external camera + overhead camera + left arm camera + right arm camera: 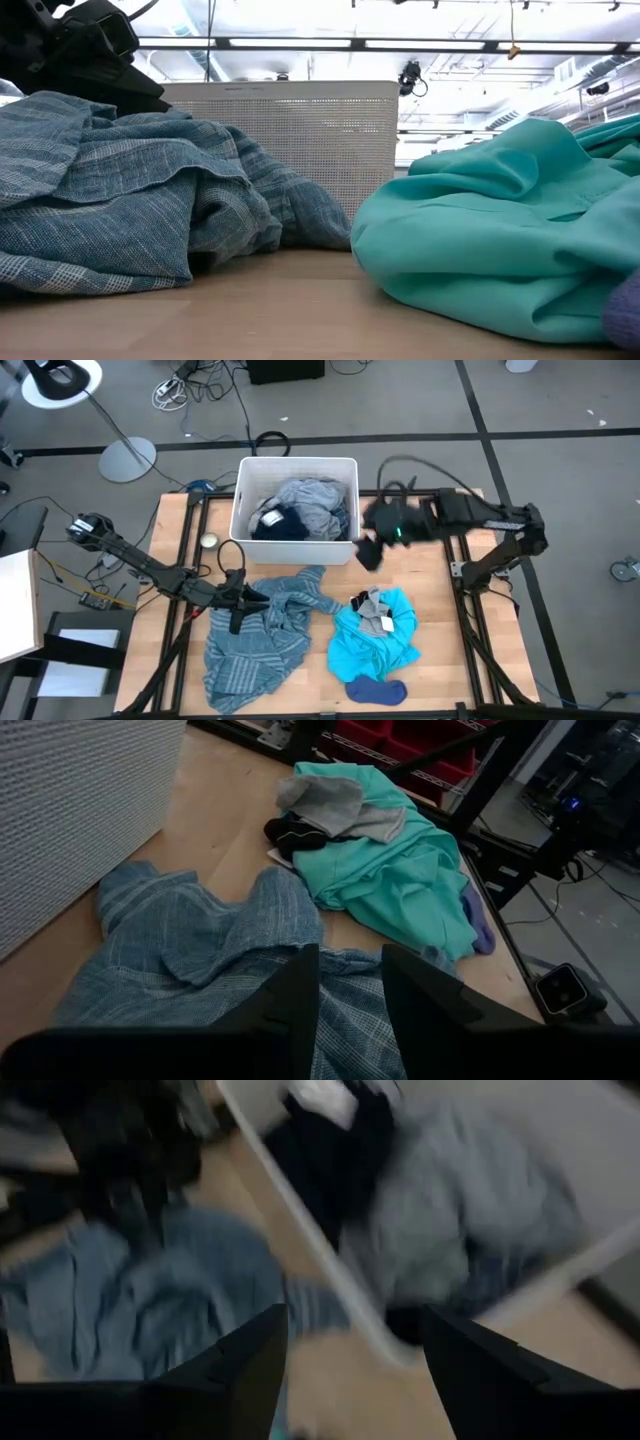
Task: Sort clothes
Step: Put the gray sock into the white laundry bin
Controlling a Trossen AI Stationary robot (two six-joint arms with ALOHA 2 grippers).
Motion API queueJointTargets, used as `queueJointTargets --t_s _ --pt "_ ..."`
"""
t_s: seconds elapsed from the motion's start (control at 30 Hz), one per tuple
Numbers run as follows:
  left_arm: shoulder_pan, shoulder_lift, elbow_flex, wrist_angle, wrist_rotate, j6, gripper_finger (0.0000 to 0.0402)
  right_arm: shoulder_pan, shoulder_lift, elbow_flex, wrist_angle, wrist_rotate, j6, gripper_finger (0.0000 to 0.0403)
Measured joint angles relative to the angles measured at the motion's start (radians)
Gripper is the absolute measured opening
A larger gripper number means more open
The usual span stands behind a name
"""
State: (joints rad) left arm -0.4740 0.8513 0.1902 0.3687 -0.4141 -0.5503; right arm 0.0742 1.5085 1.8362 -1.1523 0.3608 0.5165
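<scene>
A grey-blue striped top (262, 632) lies crumpled on the table's left half. My left gripper (243, 603) is open low over its far part, and the cloth shows between its fingers in the left wrist view (350, 1005). A turquoise garment (378, 645) lies to the right, with small grey and black pieces (372, 603) on its far edge. A dark blue sock (376, 689) lies at the near edge. A grey shirt (318, 500) and a navy piece (280, 525) lie in the white bin (298, 459). My right gripper (368, 550) is open and empty at the bin's near right corner. My left gripper comes at the striped top (200, 950) slanting down from the table's left. Its fingertips are cut off by the wrist view's edge, and I cannot tell whether they touch the cloth.
The bin's perforated wall (290, 130) stands behind the clothes at the table's far middle. Bare wood (450, 660) shows right of the turquoise garment and between the two piles (300, 300). A small round object (208, 541) lies left of the bin.
</scene>
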Motion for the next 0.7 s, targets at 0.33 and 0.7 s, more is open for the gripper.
queueJointTargets --t_s 0.33,0.7 --pt "0.000 0.000 0.000 0.006 0.000 -0.002 0.0117 0.341 0.044 -0.133 -0.252 0.066 0.433 0.0229" --pt "0.000 0.000 0.000 0.007 0.000 -0.004 0.0117 0.380 0.048 -0.550 0.091 -0.066 0.593 0.0229"
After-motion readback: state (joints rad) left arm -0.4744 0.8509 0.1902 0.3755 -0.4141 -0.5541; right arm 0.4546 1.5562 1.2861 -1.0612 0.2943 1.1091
